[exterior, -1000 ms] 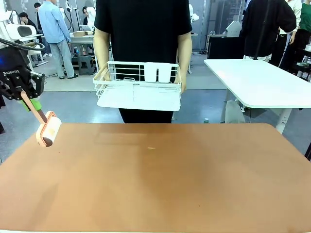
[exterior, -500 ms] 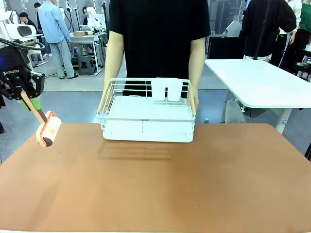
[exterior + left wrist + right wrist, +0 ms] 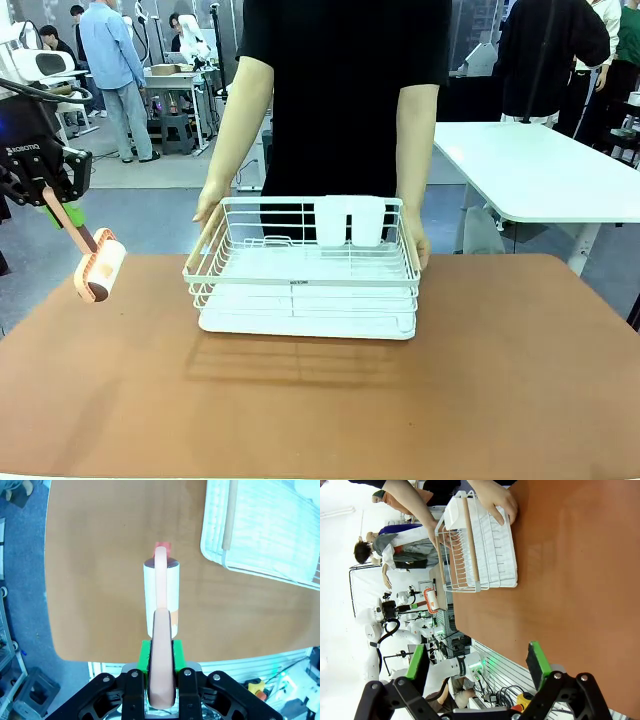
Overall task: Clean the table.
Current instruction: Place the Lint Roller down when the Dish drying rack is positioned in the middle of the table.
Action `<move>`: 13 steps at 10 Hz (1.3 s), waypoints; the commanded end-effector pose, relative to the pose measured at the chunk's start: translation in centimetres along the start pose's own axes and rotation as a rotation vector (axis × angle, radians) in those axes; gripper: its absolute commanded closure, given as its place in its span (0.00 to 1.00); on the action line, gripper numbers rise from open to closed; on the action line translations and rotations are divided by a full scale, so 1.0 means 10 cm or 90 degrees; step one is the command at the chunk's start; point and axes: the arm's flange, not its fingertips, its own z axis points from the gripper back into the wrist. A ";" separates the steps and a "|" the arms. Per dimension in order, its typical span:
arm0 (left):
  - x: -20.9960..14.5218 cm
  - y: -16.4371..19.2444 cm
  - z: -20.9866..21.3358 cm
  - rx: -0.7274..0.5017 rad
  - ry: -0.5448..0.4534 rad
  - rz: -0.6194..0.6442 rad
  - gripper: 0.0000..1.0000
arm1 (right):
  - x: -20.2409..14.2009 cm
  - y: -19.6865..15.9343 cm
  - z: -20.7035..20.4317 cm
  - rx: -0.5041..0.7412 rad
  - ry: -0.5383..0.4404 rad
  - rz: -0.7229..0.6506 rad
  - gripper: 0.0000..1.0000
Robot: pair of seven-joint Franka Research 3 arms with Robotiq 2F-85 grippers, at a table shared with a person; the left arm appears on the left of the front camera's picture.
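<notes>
Left pincer (image 3: 52, 208) is clamped on the pink handle of a lint roller (image 3: 100, 266), its green pads pinching the handle from both sides in the left wrist view. That grip lets the roller's head hang forward and down, in the air over the left edge of the desk (image 3: 330, 400), ready to be lowered and rolled along the top.

This desk, a wide terracotta slab, spreads across the front view from the robot's side to the person's. Its near half is bare, so the roller has open ground to work on.

Right pincer (image 3: 477, 667) is spread wide with nothing between its pads, hovering above the desk's right part, likely kept out of the way.

At the far middle sits a white wire rack (image 3: 305, 280). A person grips it at both ends, left-side hand (image 3: 210, 205) and right-side hand (image 3: 415, 245), with its base at or just above the surface; I cannot tell whether it rests there. Held so, it looks to be in the person's charge, and the ground under it cannot be cleaned while it stays.
</notes>
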 end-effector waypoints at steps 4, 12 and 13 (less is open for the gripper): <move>0.02 0.00 0.04 -0.002 -0.003 0.000 0.79 | -0.02 0.03 -0.01 0.009 -0.003 0.010 0.00; 0.02 0.00 0.04 -0.002 -0.003 0.000 0.79 | -0.02 0.03 -0.01 0.009 -0.003 0.010 0.00; 0.00 0.00 0.00 0.000 0.000 0.000 0.79 | -0.02 0.03 -0.01 0.009 -0.003 0.010 0.00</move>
